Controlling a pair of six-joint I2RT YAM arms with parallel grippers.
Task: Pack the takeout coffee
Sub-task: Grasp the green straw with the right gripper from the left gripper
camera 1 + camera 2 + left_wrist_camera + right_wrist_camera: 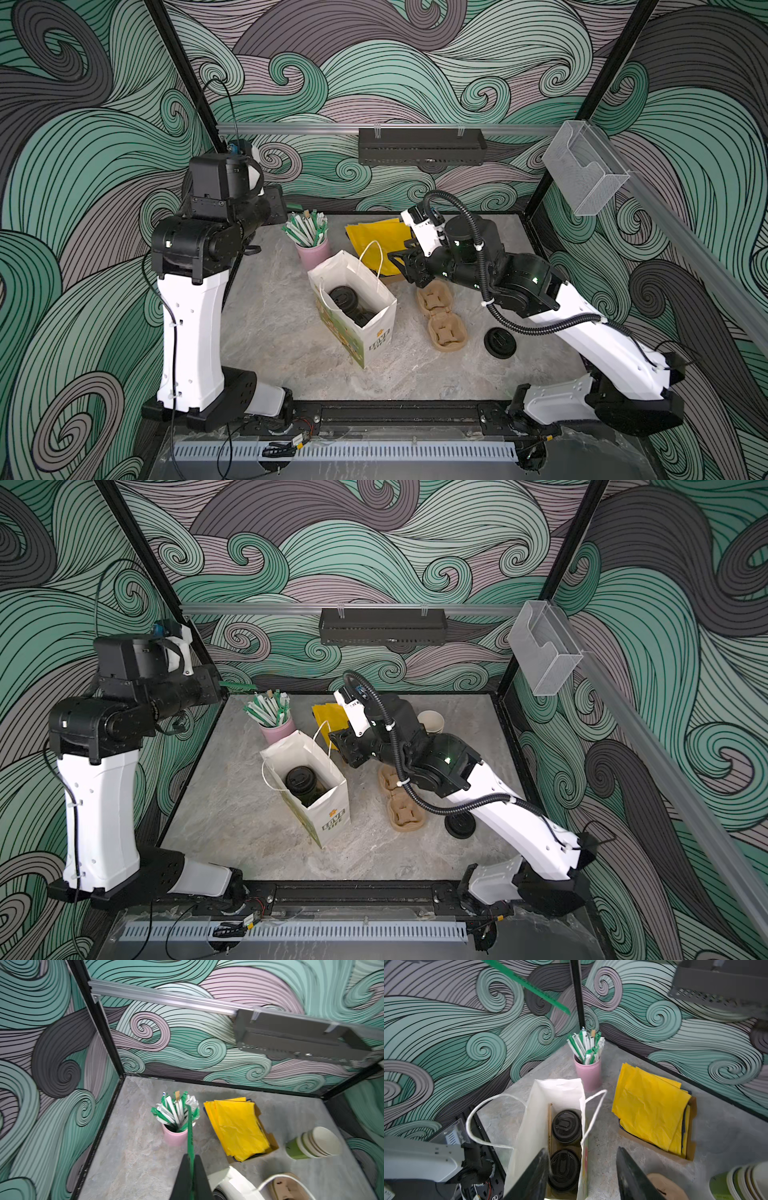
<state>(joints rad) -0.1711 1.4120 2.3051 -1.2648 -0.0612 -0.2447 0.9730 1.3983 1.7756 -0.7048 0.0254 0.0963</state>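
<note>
Takeout coffee (566, 1126): round black sip lid up, inside white bag (556, 1088).

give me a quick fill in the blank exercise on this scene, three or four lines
1. The white paper bag holds ____ lidded cups.
2. The left gripper is shut on a thin ____ straw.
3. The other straws stand in a ____ cup.
4. The loose black lid lies on the ____, beside the cardboard cup carrier.
Missing words: two; green; pink; table.
</note>
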